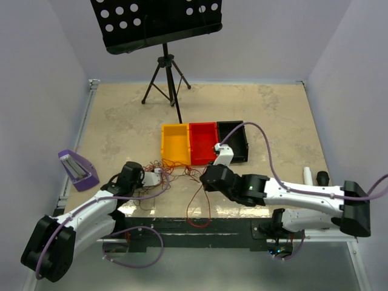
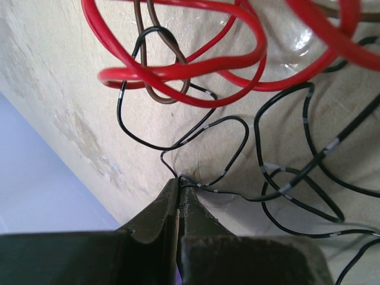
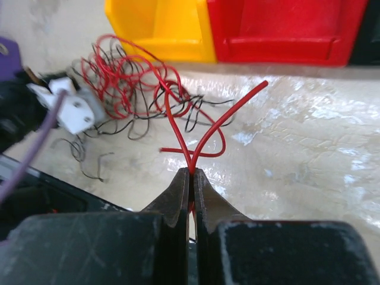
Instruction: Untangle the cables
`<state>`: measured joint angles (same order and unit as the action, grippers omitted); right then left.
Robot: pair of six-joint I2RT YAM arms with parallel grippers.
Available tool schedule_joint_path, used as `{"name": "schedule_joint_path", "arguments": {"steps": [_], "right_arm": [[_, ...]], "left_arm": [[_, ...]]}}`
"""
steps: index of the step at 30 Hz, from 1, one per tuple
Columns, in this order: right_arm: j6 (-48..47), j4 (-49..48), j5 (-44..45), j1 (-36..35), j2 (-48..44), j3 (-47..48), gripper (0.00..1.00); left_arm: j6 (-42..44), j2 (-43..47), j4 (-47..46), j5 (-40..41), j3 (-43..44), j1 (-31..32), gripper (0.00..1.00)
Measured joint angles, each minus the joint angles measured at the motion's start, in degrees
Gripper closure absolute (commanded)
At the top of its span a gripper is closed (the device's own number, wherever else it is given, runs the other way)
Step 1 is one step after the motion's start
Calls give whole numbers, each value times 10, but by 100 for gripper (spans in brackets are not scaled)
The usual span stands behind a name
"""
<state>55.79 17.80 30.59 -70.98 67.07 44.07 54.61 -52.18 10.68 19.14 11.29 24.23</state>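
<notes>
Noted right gripper [image 3: 191, 172] pinched shut on a red cable [image 3: 237, 107], left gripper [image 2: 180, 179] pinched shut on a black cable [image 2: 246, 136], tangled cables [image 1: 173, 173] lying on table [image 1: 121, 115] near yellow bin [image 1: 176, 142].

We find the overhead view bright and evenly lit from above, with only faint, soft shadows. The table [image 1: 121, 121] carries a pale sheen along its near edge. In the right wrist view white glare breaks over the tabletop to the right, and the yellow bin [image 3: 160, 29] and red bin [image 3: 285, 29] look soft. In the left wrist view the red cables [image 2: 178, 71] close to the lens blur, the black cable [image 2: 228, 127] is sharper, and a glare spot sits top right.
</notes>
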Motion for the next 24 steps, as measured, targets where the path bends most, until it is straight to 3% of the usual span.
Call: {"name": "schedule_joint_path", "arguments": {"steps": [4, 10, 19, 24], "right_arm": [[16, 87, 38, 2, -72, 40, 100], [20, 214, 120, 30, -145, 172, 100], [16, 370, 258, 40, -167, 371, 100], [-9, 396, 293, 42, -176, 442, 100]], "left_arm": [[9, 0, -24, 12, -14, 0, 100], [21, 0, -43, 21, -25, 0, 100], [30, -3, -68, 34, -37, 0, 100], [36, -6, -82, 41, -43, 0, 100]]}}
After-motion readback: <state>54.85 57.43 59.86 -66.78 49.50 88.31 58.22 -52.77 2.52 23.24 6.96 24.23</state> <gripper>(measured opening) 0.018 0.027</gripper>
